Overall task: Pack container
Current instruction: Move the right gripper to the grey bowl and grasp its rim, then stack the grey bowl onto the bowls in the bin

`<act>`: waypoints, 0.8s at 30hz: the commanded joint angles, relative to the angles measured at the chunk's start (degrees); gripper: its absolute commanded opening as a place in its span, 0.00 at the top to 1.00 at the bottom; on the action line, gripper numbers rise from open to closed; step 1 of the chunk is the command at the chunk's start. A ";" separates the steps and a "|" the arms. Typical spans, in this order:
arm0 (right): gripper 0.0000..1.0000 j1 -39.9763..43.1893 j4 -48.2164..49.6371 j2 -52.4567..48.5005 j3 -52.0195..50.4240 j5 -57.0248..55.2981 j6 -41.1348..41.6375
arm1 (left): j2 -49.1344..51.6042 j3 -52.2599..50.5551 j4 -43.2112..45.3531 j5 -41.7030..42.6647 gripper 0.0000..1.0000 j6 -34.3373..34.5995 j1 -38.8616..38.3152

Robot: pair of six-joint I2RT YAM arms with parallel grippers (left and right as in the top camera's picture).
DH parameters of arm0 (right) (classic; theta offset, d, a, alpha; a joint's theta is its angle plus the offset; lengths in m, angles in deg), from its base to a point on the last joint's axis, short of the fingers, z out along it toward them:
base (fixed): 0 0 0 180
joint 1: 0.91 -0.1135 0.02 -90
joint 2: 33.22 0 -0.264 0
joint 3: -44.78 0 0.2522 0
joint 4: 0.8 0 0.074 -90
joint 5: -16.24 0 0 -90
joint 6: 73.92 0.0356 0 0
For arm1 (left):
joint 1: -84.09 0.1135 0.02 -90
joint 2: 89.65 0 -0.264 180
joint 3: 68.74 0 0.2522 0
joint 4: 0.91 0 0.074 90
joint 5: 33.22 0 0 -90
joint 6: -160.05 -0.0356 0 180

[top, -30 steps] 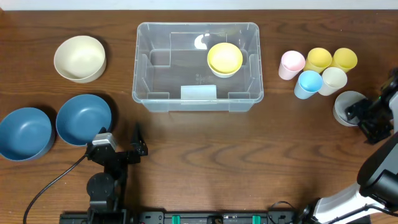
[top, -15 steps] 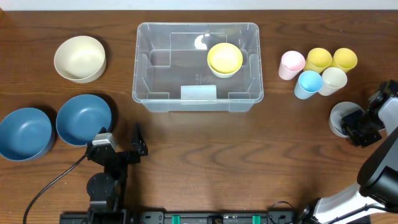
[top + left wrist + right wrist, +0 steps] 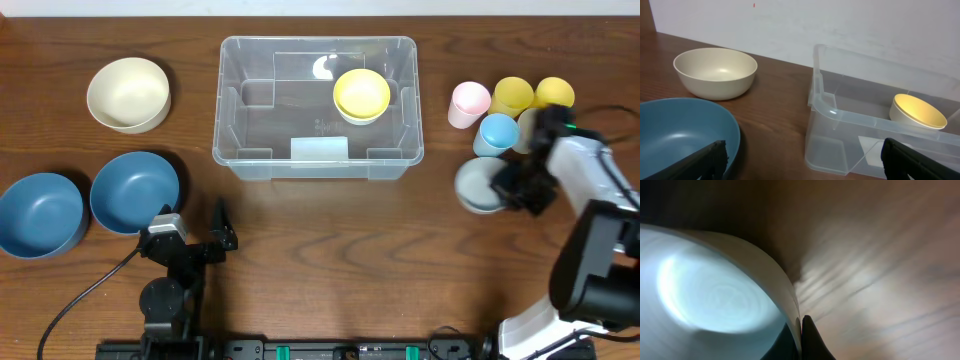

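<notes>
The container [image 3: 228, 102] is a large clear bin at the back centre of the table, with a yellow bowl [image 3: 361, 94] inside at its right end. The left wrist view shows the container [image 3: 837, 114] and the yellow bowl [image 3: 917, 111] too. My right gripper [image 3: 520, 188] is shut on the rim of a pale grey bowl [image 3: 478, 186], just right of the container's front right corner. In the right wrist view the fingers pinch that bowl's wall [image 3: 715, 290] at my right gripper [image 3: 800, 330]. My left gripper [image 3: 195, 228] stands open with nothing in it [image 3: 802, 160], near the front left.
A cream bowl [image 3: 128, 93] and two blue bowls [image 3: 135, 190] [image 3: 40, 213] sit at the left. Cups cluster at the right: pink [image 3: 469, 103], two yellow [image 3: 512, 95] [image 3: 553, 93], blue [image 3: 495, 134], and a cream one partly behind my right arm.
My right gripper shut on the grey bowl's rim and moved it left from the table's right edge towards the container. The left arm has not moved.
</notes>
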 commanded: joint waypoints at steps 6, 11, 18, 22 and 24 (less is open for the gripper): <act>0.99 -15.08 -3.23 -1.25 -1.92 -5.09 1.68 | -0.31 -1.07 -2.10 -0.50 0.02 0.11 0.24; 0.99 -18.88 -3.45 -1.25 -1.92 -6.01 3.34 | -0.31 -1.07 -2.10 -0.50 0.02 0.11 0.24; 0.99 -18.95 -5.18 -0.35 -1.92 -6.08 1.01 | -0.31 -1.07 -2.10 -0.50 0.02 0.11 0.24; 0.99 -19.32 -7.74 3.02 -1.92 -5.97 -1.99 | -0.31 -1.07 -2.10 -0.50 0.02 0.11 0.24; 0.99 -20.33 -9.66 5.66 -1.92 -5.07 -3.74 | -0.31 -1.07 -2.10 -0.50 0.02 0.09 0.24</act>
